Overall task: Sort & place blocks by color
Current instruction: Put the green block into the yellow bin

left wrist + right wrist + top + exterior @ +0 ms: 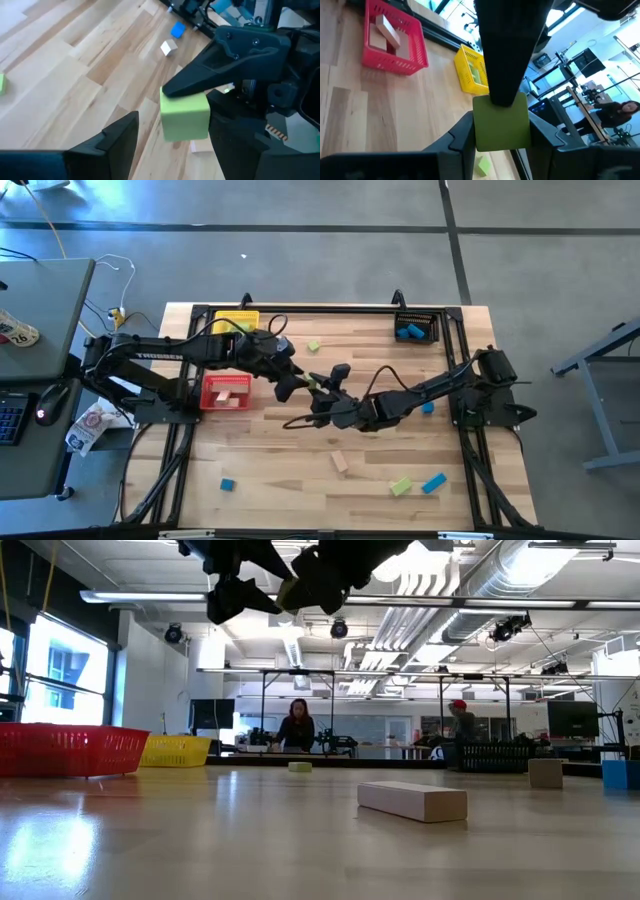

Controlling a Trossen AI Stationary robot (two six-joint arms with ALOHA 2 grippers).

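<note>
Holding a green cube [501, 122] in the right gripper [318, 387], I have both arms meeting above the middle of the table [300, 470], well off the surface. My right fingers are closed on its two sides. The left gripper [287, 386] sits just beside it with its fingers part open and the cube between them; from its wrist camera the cube hangs in the gap between its own fingers, so I judge this to be a hand-over in mid-air, not yet taken.

As for progress, I count the job as partly done. The red basket [226, 391] has tan wooden blocks [388, 34] lying in it, the yellow basket [237, 321] shows something green inside, and the black basket [417, 328] at the far right corner holds blue pieces [410, 333].

Plenty is left on the boards: a green block [314, 346] near the yellow basket, a tan bar [340, 462] toward the near side, a blue cube [228, 484] at near left, a green block [401, 486] and a blue bar [433, 482] at near right, and a small blue piece [428, 408] beside my right arm. I judge the held cube belongs in the yellow basket, on the left arm's side.
</note>
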